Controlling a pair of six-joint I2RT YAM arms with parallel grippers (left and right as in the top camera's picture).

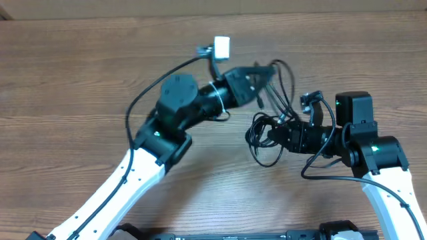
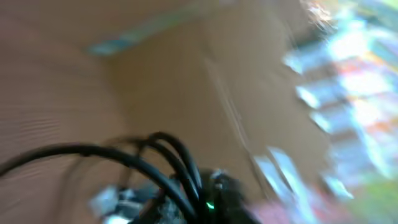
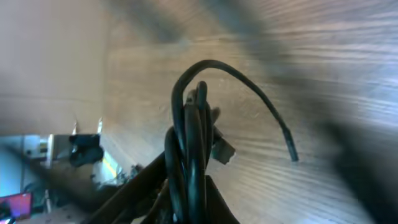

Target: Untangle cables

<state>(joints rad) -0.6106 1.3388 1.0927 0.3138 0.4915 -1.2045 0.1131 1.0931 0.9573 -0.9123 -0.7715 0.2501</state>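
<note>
Cables [image 1: 259,141]: black tangle, right of centre frame, between both claws.
Right claw [image 1: 272,133]: clamped tight on the cables, likely anchoring them.
Left claw [image 1: 261,85]: among upper loops; opening unclear.

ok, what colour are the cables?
Black. The cables show best in the right wrist view.
</note>
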